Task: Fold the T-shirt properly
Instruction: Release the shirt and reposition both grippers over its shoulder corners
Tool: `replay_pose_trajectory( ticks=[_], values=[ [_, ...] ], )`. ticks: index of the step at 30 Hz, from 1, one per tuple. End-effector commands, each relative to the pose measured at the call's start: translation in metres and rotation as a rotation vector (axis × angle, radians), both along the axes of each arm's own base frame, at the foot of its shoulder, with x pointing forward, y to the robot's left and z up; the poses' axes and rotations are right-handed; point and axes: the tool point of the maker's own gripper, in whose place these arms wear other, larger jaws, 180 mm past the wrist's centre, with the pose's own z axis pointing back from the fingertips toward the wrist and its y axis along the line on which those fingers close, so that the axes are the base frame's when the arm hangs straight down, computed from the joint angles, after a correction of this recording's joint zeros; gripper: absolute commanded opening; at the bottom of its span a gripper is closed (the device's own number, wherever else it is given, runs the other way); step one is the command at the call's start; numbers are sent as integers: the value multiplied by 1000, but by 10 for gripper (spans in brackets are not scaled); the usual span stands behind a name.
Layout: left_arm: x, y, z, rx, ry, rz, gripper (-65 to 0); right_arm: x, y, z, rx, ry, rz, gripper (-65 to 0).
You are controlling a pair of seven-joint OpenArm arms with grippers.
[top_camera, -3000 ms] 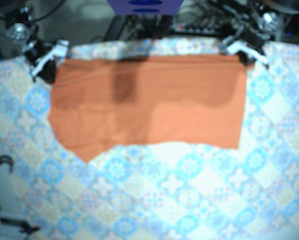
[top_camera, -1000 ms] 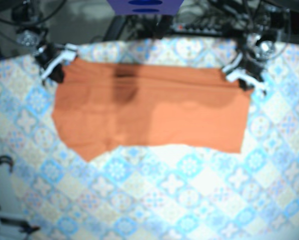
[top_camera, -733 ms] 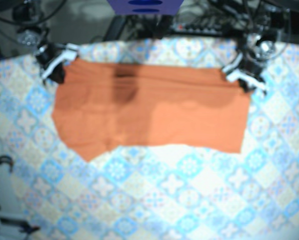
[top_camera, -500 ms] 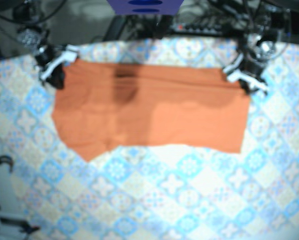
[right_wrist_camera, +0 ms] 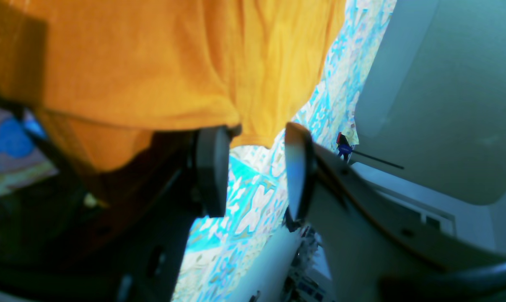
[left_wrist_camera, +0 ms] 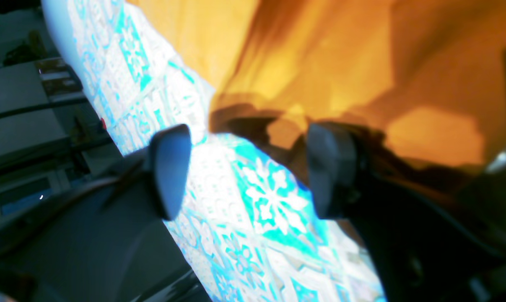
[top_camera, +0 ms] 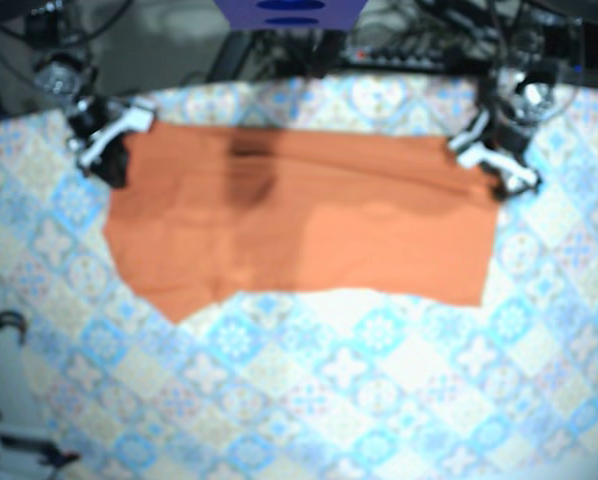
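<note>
Left wrist: the left pincer point(left_wrist_camera: 248, 167) is spread wide and holds nothing. The orange T-shirt point(left_wrist_camera: 320, 63) lies just past it on the bench point(left_wrist_camera: 257, 201) (blue and white all over).

Right wrist: the right pincer point(right_wrist_camera: 255, 172) is spread too, with the T-shirt's edge by its tips.

Base: the T-shirt lies flat, with a pincer at each top corner.

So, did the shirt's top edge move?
Yes. The top of the T-shirt slid down the picture, away from the far edge of the tablecloth, baring a strip.

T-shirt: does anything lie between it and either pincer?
Nothing visible does. The left pincer and the right pincer are both open beside corners of the orange T-shirt, with only the patterned tablecloth underneath.
</note>
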Motion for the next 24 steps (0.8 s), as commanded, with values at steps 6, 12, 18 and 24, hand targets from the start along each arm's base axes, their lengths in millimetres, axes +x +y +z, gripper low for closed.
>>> replay_pose_trajectory(
  ticks=[6, 12, 18, 24],
  values=[
    [4, 10, 8, 30, -18, 6, -150, 20, -6, 10, -40, -21, 17, -427],
    [4, 9, 8, 30, -19, 5, -150, 20, -9, 11, -43, -24, 11, -421],
    [2, 10, 8, 30, -17, 6, -150, 20, -10, 11, -45, -25, 11, -422],
    [1, 22, 12, 43, -25, 35, -150, 23, -30, 18, -67, -42, -37, -421]
  ],
)
